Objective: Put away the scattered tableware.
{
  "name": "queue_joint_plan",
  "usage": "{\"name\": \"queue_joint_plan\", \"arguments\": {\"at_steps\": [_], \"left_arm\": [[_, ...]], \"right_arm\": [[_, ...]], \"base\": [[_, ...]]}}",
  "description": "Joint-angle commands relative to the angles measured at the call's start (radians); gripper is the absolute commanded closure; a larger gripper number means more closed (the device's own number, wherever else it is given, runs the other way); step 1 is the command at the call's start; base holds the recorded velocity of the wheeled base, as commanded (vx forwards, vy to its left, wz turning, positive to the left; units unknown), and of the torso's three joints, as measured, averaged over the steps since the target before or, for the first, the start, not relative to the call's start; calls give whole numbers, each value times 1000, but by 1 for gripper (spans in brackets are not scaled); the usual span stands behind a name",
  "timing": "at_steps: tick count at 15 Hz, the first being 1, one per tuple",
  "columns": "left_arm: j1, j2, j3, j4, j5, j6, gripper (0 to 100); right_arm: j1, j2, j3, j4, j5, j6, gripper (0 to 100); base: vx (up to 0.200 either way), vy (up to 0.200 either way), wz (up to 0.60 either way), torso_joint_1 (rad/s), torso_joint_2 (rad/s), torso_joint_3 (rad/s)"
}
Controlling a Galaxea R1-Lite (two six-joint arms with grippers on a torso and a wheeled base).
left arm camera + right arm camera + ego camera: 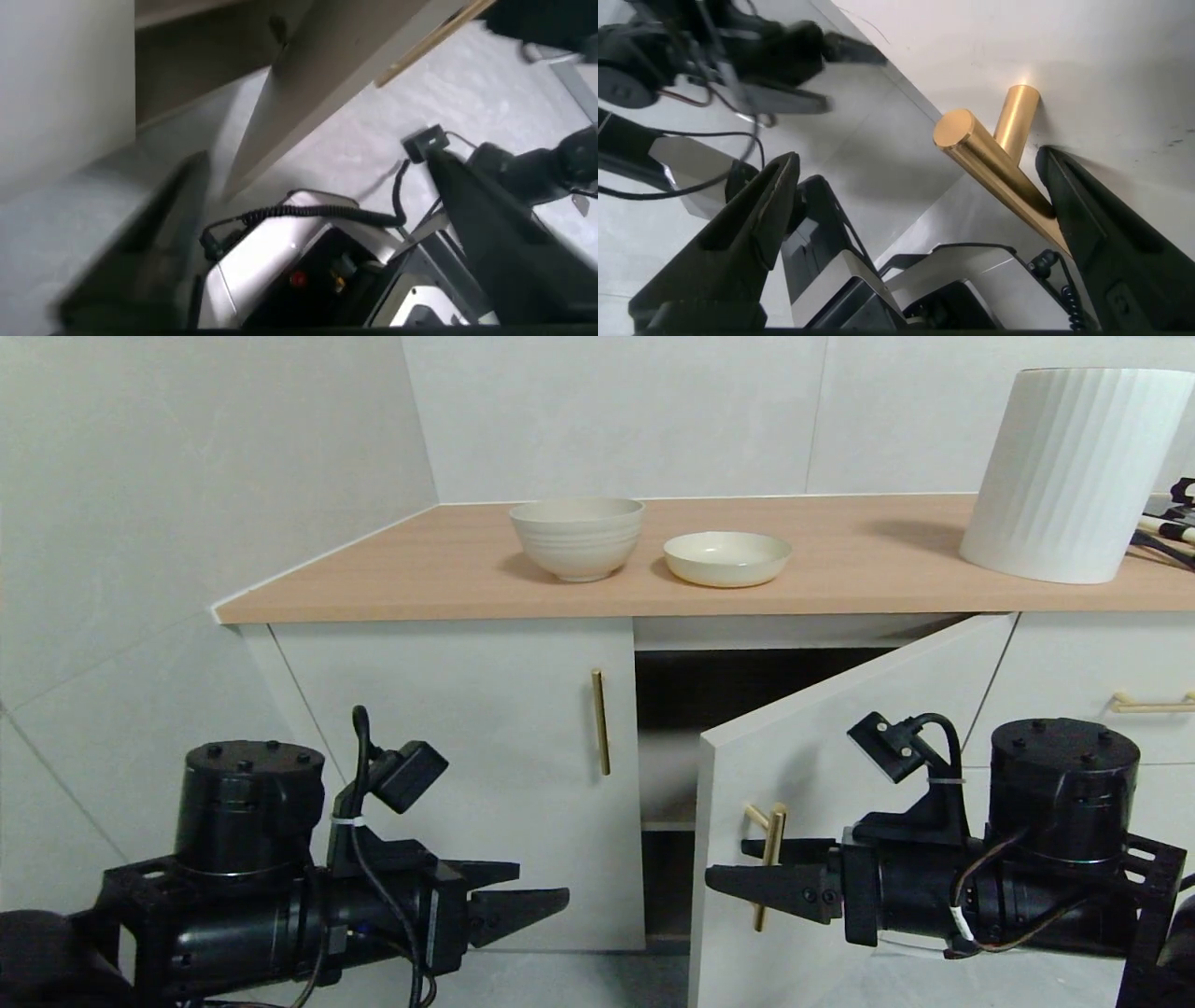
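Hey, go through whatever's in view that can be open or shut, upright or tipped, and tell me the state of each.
Left cupboard door: shut.
Right cupboard door: swung open.
Drawer: shut.
Bowl: upright.
Dish: upright, looks empty.
Left tool: open, holding nothing.
Right tool: open, astride the brass handle of the open door.

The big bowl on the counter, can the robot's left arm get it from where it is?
Probably yes. The left tool hangs low, open, before the closed cupboard door; the bowl sits on the countertop above with nothing in front of it. The arm would have to rise first.
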Motion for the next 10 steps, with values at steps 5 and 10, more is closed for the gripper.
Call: {"name": "queue_joint_plan", "arguments": {"at_steps": [5, 10], "left_arm": [[-2, 111, -71, -71, 148, 43, 100], [-47, 361, -172, -380, 131, 72, 100]], "right_arm": [[8, 14, 4, 6, -1, 1, 0], [9, 17, 10, 6, -1, 1, 0]], "base": [[0, 0, 0, 0, 0, 0], [0, 0, 0, 0, 0, 0]]}}
